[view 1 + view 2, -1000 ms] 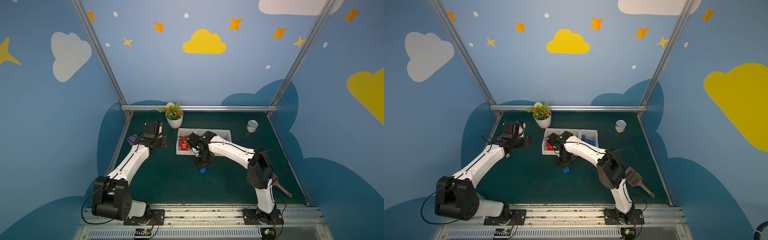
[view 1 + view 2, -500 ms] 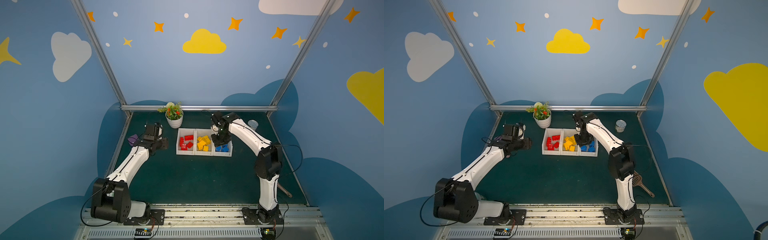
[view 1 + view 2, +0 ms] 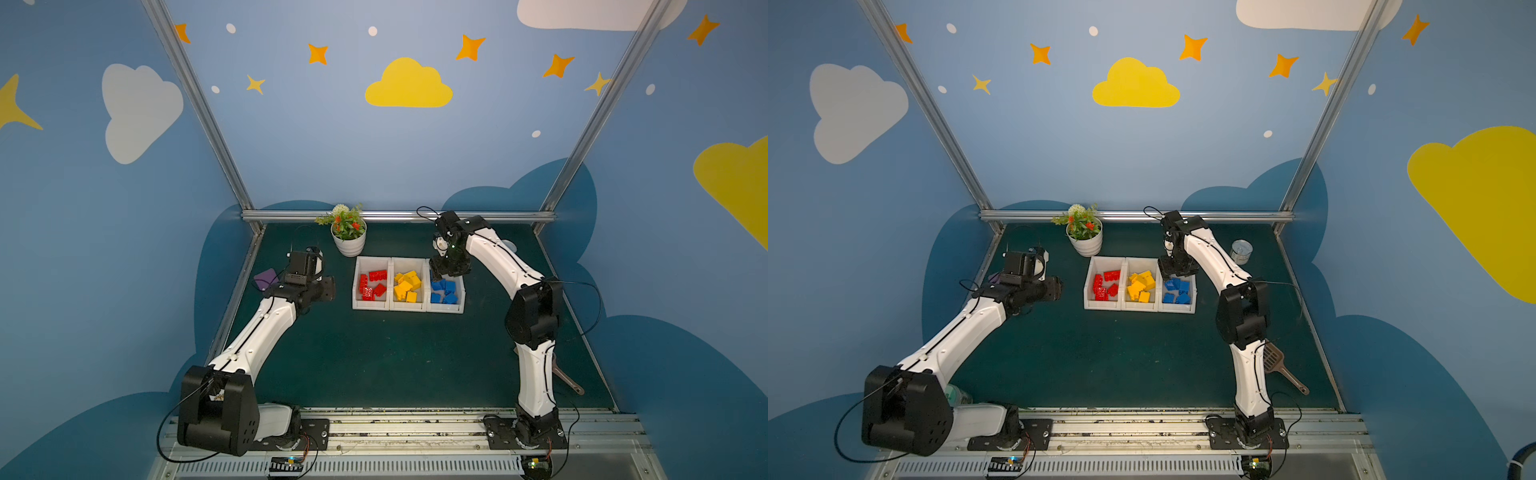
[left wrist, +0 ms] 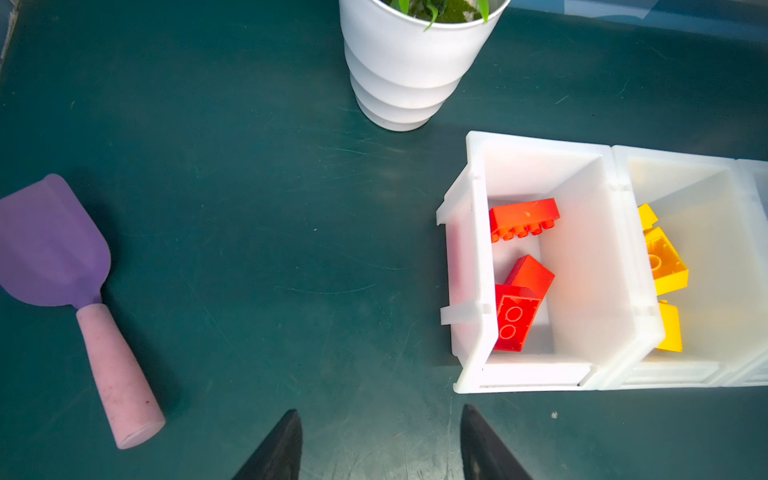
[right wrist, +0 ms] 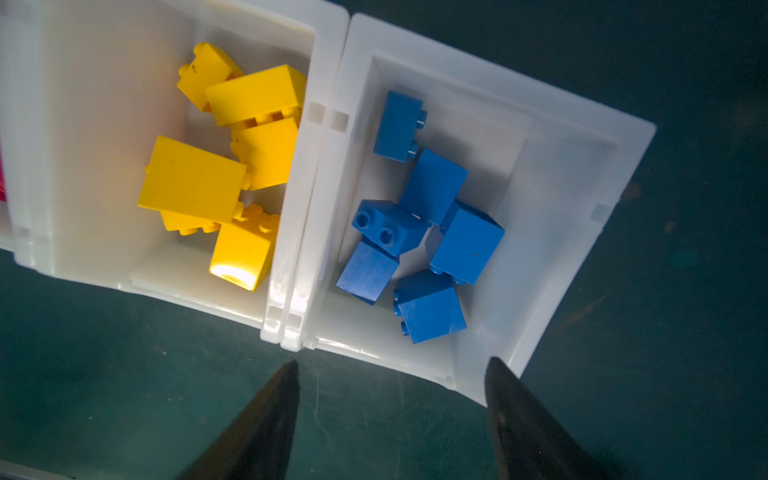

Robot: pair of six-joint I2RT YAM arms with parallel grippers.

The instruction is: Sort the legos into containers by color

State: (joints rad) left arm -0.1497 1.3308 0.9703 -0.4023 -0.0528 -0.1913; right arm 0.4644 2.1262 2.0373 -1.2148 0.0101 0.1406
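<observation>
Both jaws of the right gripper (image 5: 392,363) stand apart with nothing between them, tips down over one end of the blue-brick bin (image 5: 561,187). One tip is above the seam where that bin joins the yellow-brick bin (image 5: 83,124), the other above the bin's outer corner. Just ahead of the tips the blue Lego bricks (image 5: 432,232) lie in a loose heap on the bin floor, and beyond the seam the yellow Lego bricks (image 5: 232,166) are piled likewise. The likeliest slip from here is a finger catching that rim — if the wrist drops or swings sideways before it lifts, it could drag or tip the whole joined row and spill sorted bricks onto the green mat (image 3: 374,353). No loose brick shows on the mat in both top views, so another dip into the bin would probably risk more than it gains — though an arm may hide a piece. The right arm (image 3: 498,257) rises upright from its base, bends at the elbow and slopes inward to a wrist turned straight down. The left gripper (image 4: 379,411), jaws apart and empty, points down above the mat. The red-brick bin (image 4: 473,249) with its red Lego bricks (image 4: 521,299) sits ahead and to one side, clear of the tips. The white flower pot (image 4: 399,70) is farther ahead, and a purple scoop (image 4: 54,245) lies off to the other side.
</observation>
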